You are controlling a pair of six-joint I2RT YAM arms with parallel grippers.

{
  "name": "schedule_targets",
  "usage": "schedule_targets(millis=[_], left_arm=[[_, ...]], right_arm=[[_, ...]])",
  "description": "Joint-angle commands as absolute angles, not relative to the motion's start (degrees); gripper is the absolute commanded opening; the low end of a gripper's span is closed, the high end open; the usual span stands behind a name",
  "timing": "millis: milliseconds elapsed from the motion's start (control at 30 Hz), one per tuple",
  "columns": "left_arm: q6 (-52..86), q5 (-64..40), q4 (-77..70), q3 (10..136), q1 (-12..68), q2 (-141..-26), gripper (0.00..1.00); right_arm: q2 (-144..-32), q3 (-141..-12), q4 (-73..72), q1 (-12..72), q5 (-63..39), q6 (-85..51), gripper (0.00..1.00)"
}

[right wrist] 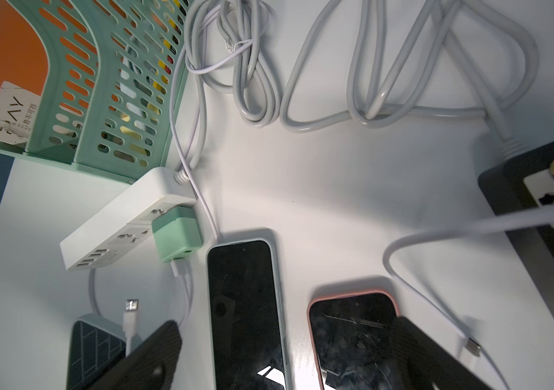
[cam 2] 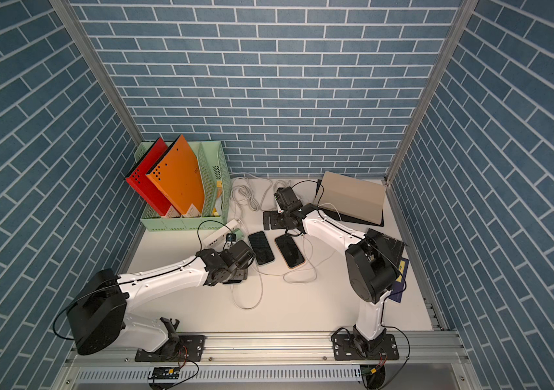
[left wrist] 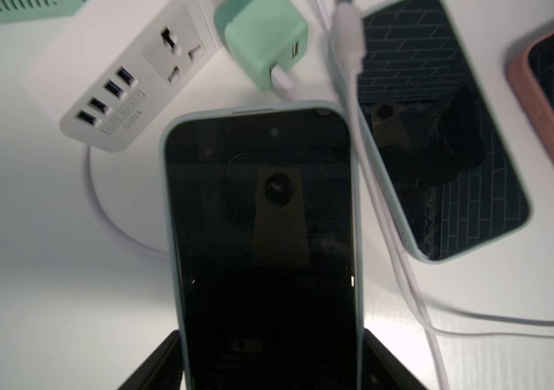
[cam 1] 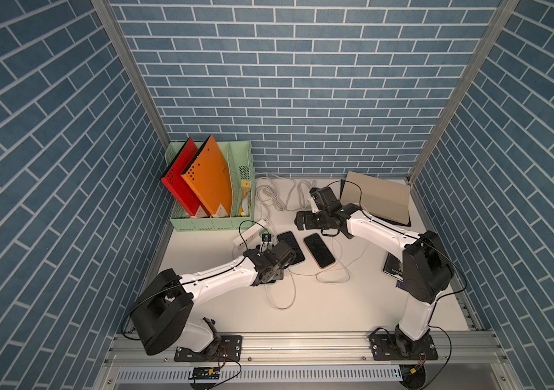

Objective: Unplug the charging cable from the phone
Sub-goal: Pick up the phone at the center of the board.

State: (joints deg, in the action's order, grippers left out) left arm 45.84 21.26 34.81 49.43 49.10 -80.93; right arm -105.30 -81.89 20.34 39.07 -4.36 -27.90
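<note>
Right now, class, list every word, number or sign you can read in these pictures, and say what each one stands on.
"AY": on the white label at the foot of the orange folder; any letters before it are cut off.
"势不可挡": on the same label, or so it seems; the print is small.
Framed print on the white power strip: blurred, unreadable.
White print on the dark book: too small to read.

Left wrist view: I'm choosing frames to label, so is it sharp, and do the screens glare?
Left wrist view: the power strip and green charger are soft; the held phone mirrors the camera. Right wrist view: cables sharp.
</note>
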Motion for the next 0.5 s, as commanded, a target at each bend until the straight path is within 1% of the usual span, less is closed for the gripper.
schedule_targets(millis=[0, 233, 300, 467], left_arm=[[47.4, 27.4, 38.3, 52.1, 48.9, -77.9, 0.09], [45.7, 31.4, 39.7, 56.5, 48.7, -75.6, 0.04], [43.6, 30.5, 36.9, 56.8, 47.7, -74.0, 0.02], [35.6, 24.3, 27.3, 56.9, 43.5, -69.5, 0.0]], right_arm=[[-103.3, -81.8, 19.0, 38.6, -6.6, -25.3, 1.0], [-102.1, -81.2, 16.8, 37.8, -11.5, -23.3, 0.99], [-101.6, -80.3, 15.2, 37.3, -14.5, -22.6, 0.99], [-99.1, -76.7, 10.0, 35.7, -20.7, -21.7, 1.0]])
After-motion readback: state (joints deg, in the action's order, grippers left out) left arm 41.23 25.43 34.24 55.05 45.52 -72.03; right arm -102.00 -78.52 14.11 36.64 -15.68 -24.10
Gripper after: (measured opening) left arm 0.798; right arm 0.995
